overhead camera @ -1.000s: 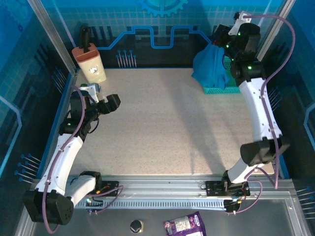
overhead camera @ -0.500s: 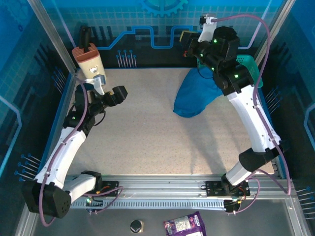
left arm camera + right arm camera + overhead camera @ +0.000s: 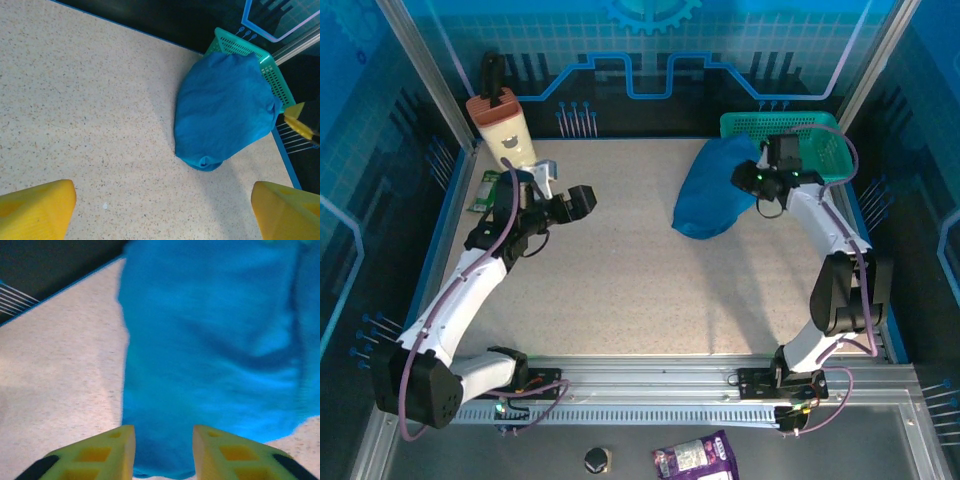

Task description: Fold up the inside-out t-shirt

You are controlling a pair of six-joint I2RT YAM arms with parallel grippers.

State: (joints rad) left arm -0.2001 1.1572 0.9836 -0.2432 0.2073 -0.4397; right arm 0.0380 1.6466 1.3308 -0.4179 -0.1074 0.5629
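Lying crumpled on the table (image 3: 620,290), the inside-out t-shirt (image 3: 712,200) is just beside the right gripper (image 3: 745,180) tips; the left gripper (image 3: 582,200) is well apart. From the left wrist, fingers (image 3: 35,210) are spread wide and empty, shirt far ahead. From the right wrist, fingers (image 3: 100,452) are partly apart, holding nothing, cloth just beyond the tips.

Blurry t-shirt (image 3: 210,340) (top edge cropped)

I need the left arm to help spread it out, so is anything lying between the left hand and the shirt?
Nothing visible: just bare table lies between the left hand and the shirt.
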